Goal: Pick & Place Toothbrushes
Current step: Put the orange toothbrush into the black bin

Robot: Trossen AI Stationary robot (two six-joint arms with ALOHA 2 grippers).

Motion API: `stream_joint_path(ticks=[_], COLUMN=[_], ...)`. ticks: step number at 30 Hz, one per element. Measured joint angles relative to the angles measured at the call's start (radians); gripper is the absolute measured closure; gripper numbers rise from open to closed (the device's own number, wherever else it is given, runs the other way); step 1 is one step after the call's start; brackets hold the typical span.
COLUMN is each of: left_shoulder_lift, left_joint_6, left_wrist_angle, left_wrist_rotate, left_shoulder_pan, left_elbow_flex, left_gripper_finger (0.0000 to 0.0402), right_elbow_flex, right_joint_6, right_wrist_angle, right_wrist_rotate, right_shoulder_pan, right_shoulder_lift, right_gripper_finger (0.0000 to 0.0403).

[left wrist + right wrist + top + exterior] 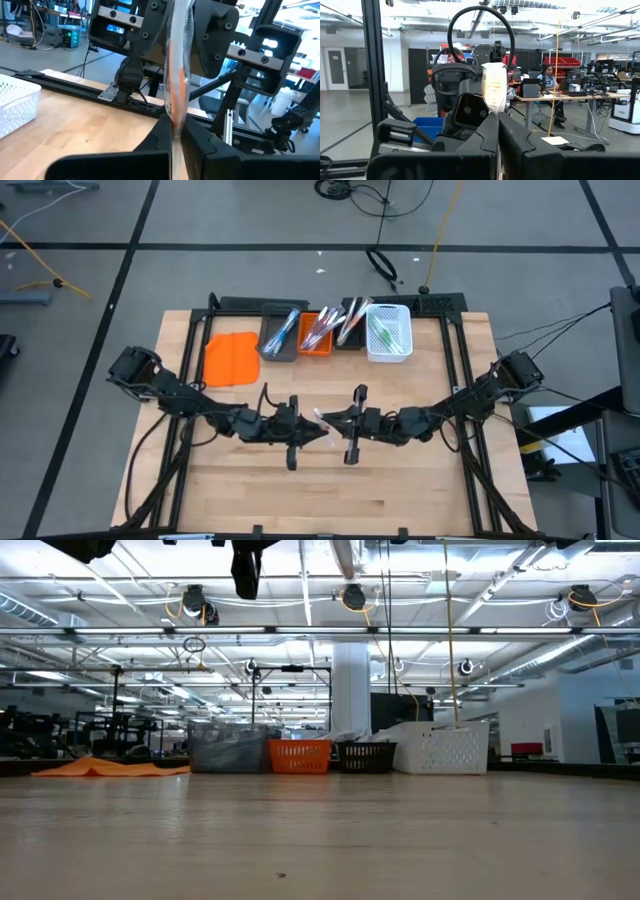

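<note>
A clear-wrapped toothbrush with an orange streak hangs in the air above the middle of the wooden table, well in front of the row of bins, and both arms have hold of it: the left gripper is clamped on one end and the right gripper is clamped on the other, the two meeting tip to tip over the table centre. In the high view the wrapped piece shows as a pale sliver between the two dark grippers. The remaining toothbrushes lie sorted in the bins along the table's far edge: a grey bin holds a bundle with blue accents, the orange bin just beside it holds pink and red ones, a black bin next holds pale ones, and the white mesh bin at the end of the row holds green ones. An orange cloth lies flat just beside the grey bin. Beyond the table, in the right wrist view, a person sits at a desk.
</note>
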Motion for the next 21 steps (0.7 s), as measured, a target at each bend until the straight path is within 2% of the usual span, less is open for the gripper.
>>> stream_joint_path(ticks=[10, 14, 21], left_shoulder_lift=[-0.012, -0.041, -0.100], left_joint_6=[-0.002, 0.002, 0.014], left_wrist_angle=[-0.061, -0.133, -0.258], left_wrist_rotate=[-0.043, -0.107, -0.167], left_shoulder_pan=[-0.017, -0.037, -0.039], left_elbow_flex=[0.000, 0.000, 0.000], left_gripper_finger=[0.0397, 0.0397, 0.0398], right_elbow_flex=[0.000, 0.001, 0.001], right_joint_6=[-0.062, -0.047, 0.057], right_wrist_angle=[-0.045, -0.202, -0.499], right_wrist_rotate=[0.031, 0.110, 0.130], right_shoulder_pan=[0.002, 0.005, 0.040], right_shoulder_lift=[-0.009, -0.067, -0.171], right_gripper_finger=[0.0387, 0.0359, 0.0298])
